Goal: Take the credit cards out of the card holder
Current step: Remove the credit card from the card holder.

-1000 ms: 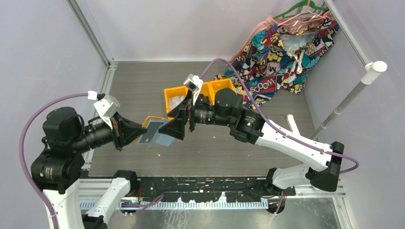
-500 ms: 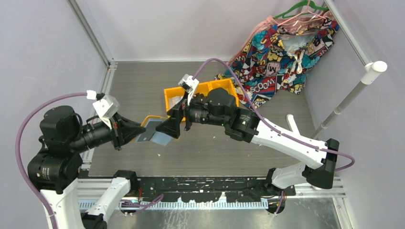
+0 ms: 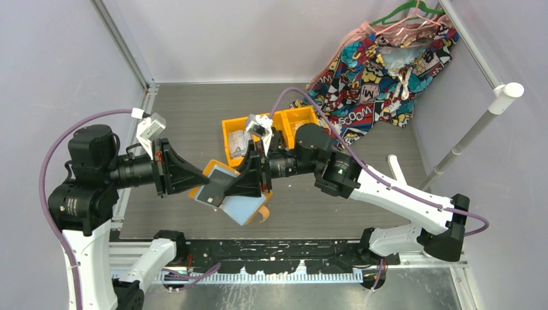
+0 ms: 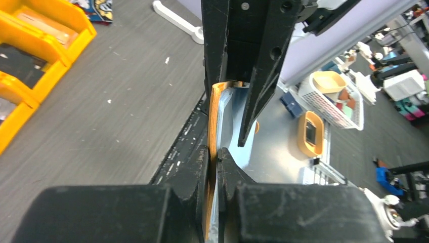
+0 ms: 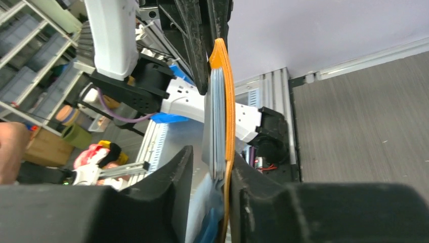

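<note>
The orange card holder [image 3: 242, 206] hangs in the air between the two arms, its pale blue pockets and small tab drooping toward the near edge. My left gripper [image 3: 200, 186] is shut on its left edge; in the left wrist view the fingers [image 4: 213, 159] pinch the orange cover [image 4: 215, 111]. My right gripper [image 3: 244, 184] straddles the opposite edge. In the right wrist view [image 5: 212, 157] one finger lies against the orange cover [image 5: 225, 76]. A gap remains between the other finger and the thin grey credit cards [image 5: 216, 121], which I see edge on. A grey card face [image 3: 214, 192] shows from above.
Orange bin trays [image 3: 271, 126] with small items stand just behind the grippers. A colourful garment [image 3: 381, 71] on hangers lies at the back right. A white pole [image 3: 478, 129] leans at the right, and a white piece [image 3: 395, 169] lies on the table.
My right gripper and the holder have shifted toward the near edge. The holder now lies flatter, with its blue pockets hanging out. The right jaws have narrowed around its edge.
</note>
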Controlling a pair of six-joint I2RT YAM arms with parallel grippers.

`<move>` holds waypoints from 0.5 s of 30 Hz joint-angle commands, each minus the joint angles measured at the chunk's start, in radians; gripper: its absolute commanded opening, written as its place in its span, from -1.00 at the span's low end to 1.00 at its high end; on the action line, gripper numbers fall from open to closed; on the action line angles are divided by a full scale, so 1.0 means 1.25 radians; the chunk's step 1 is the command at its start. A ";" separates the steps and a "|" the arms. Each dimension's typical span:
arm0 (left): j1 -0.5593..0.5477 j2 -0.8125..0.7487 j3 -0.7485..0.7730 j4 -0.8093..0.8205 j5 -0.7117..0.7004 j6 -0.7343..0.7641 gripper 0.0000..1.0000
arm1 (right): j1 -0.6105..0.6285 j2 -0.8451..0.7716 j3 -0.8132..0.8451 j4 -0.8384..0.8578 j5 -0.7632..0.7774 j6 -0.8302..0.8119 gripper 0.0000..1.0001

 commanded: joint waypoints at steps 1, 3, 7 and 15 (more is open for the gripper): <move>0.001 0.001 -0.024 0.049 0.056 -0.054 -1.00 | 0.001 -0.008 0.026 0.077 -0.085 0.067 -0.41; 0.001 -0.005 -0.036 0.059 0.050 -0.056 -1.00 | 0.000 -0.009 0.026 0.076 -0.085 0.072 -0.63; 0.002 -0.016 -0.057 0.048 0.033 -0.022 -0.63 | -0.001 -0.015 0.027 0.063 -0.078 0.066 -0.93; 0.002 -0.019 -0.115 -0.011 0.144 -0.009 -0.25 | 0.000 0.011 0.080 -0.030 -0.081 0.030 -0.98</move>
